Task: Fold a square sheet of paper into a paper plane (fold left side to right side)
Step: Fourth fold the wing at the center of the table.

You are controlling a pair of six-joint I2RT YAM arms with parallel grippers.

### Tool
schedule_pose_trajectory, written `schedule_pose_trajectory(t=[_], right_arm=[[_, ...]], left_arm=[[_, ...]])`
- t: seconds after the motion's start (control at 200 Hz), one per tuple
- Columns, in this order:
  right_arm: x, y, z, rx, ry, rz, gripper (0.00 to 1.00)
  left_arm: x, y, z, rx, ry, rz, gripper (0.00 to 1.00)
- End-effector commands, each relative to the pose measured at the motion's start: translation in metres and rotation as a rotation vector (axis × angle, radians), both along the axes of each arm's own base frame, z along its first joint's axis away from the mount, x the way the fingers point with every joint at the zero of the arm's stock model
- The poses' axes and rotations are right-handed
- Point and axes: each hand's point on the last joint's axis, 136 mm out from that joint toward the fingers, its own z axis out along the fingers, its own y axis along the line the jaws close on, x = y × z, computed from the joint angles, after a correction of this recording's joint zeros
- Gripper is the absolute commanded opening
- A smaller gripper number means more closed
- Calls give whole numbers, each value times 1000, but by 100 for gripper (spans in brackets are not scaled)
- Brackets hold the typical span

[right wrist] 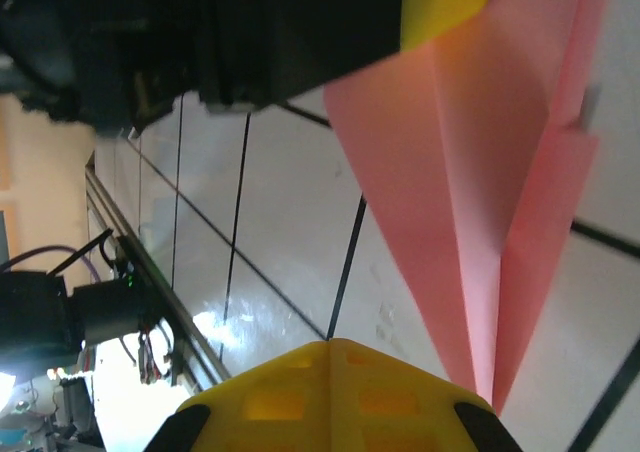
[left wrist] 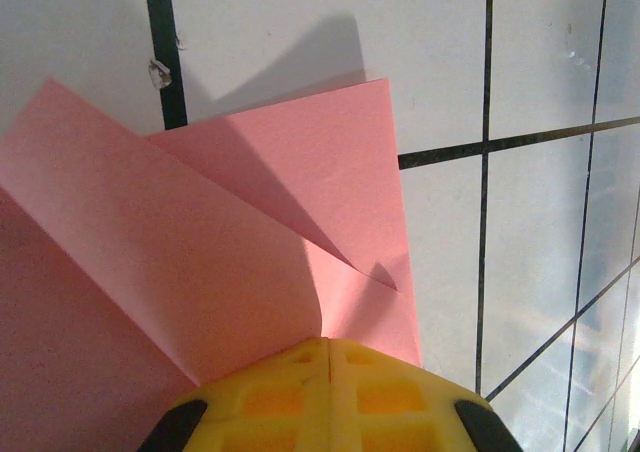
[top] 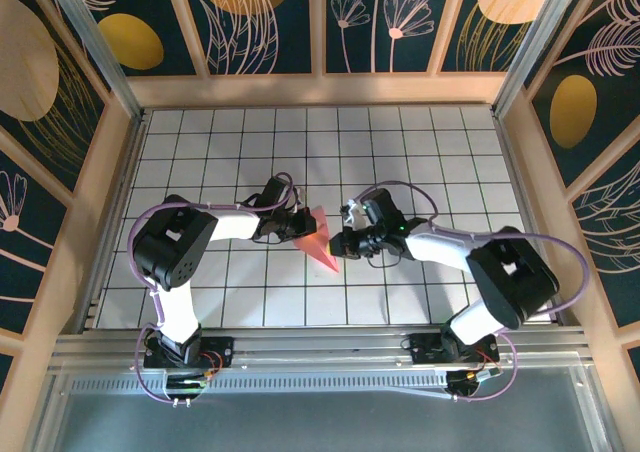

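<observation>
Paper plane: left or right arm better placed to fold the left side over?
Left, likely: the left end effector is shut on the paper plane's wide end. The right end effector is shut beside the nose tip, gripping nothing.

Pink paper plane (top: 321, 238), creased, narrow pointed wedge.

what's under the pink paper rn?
White tiled table with dark grid lines shows around the pink paper, plus its shadow. The tile directly beneath the folded layers is covered; can't tell if anything lies there.
</observation>
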Motion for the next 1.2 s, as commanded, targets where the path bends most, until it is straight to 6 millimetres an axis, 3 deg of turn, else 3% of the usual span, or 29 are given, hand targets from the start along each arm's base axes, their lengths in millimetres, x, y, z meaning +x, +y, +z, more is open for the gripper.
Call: schedule_pose_trajectory(t=[0.0, 0.195, 0.645, 0.816, 0.956, 1.071, 1.196], right_arm=[[21, 9, -6, -1, -25, -37, 0], [30, 10, -27, -53, -7, -52, 0], [15, -9, -65, -185, 62, -52, 0], [8, -16, -77, -242, 93, -53, 0], [5, -27, -88, -313, 109, -64, 0], [4, -34, -96, -367, 118, -84, 0], [3, -40, -102, -424, 122, -104, 0]], left_arm=[[-10, 20, -29, 108, 63, 36, 0], [-10, 19, -28, 107, 62, 36, 0], [-10, 19, -28, 109, 62, 37, 0], [-5, 16, -19, 88, 35, 37, 1], [2, 11, 1, 50, -21, 37, 9], [10, 6, 33, -16, -110, 44, 15], [7, 3, 66, -94, -179, 40, 14]])
